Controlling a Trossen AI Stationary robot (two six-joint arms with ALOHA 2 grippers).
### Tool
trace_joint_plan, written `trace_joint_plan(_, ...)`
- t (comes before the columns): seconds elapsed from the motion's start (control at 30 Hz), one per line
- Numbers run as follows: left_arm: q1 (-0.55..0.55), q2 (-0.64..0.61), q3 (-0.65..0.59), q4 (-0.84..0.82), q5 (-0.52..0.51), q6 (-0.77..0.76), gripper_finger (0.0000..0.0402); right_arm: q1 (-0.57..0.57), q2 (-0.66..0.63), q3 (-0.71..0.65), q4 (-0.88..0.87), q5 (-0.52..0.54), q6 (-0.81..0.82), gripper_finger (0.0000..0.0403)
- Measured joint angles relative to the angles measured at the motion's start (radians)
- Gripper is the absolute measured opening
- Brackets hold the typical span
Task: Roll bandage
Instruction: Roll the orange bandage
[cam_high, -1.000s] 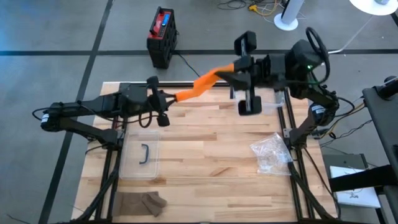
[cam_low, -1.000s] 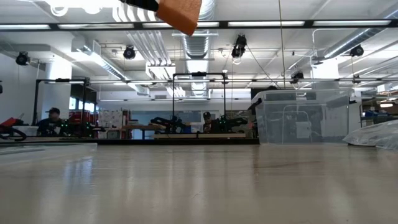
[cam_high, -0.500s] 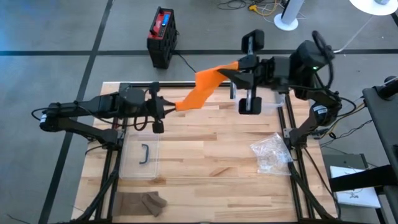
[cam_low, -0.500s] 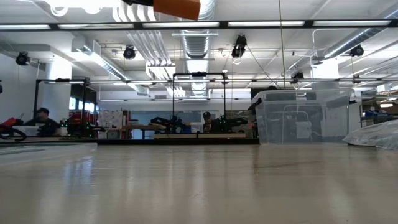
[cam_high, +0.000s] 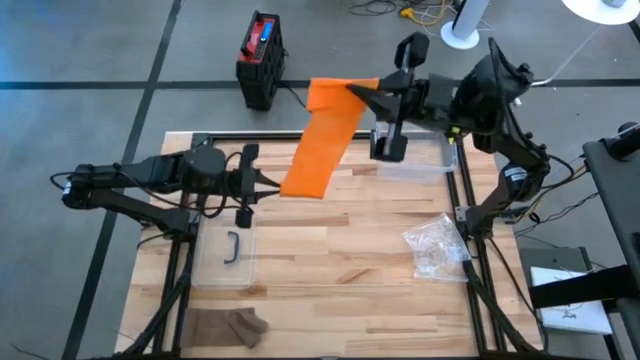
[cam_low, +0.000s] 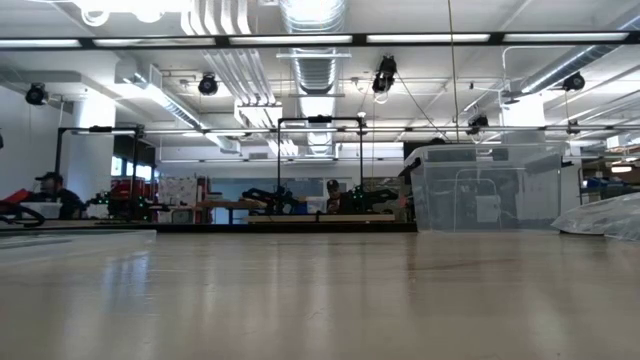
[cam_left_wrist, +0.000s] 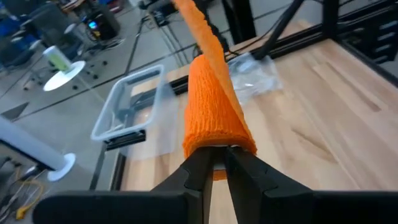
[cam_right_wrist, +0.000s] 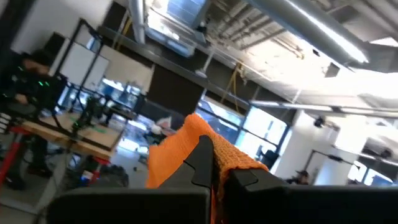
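On clear flat lid (cam_high: 227, 250), dark handle (cam_high: 233, 246)

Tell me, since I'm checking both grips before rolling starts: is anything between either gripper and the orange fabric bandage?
Nothing visible. The left gripper is shut on one end of the orange fabric bandage, and the right gripper is shut on the other end. The strip hangs spread between them above the wooden table.

No text, label, brand, number or sign can be read in any of the views.
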Motion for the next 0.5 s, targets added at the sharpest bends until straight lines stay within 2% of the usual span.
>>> trace_joint_plan(0.2, -0.042, -0.002, 0.000, -0.014, 0.013, 0.001, 0.0048, -0.078, 0.016, -0.002, -0.045, 0.000, 0.042, 0.0000)
trace_joint_plan(0.5, -0.103, -0.016, 0.000, -0.020, 0.013, -0.008, 0.0037, -0.161, 0.052, -0.003, -0.160, 0.008, 0.047, 0.0000)
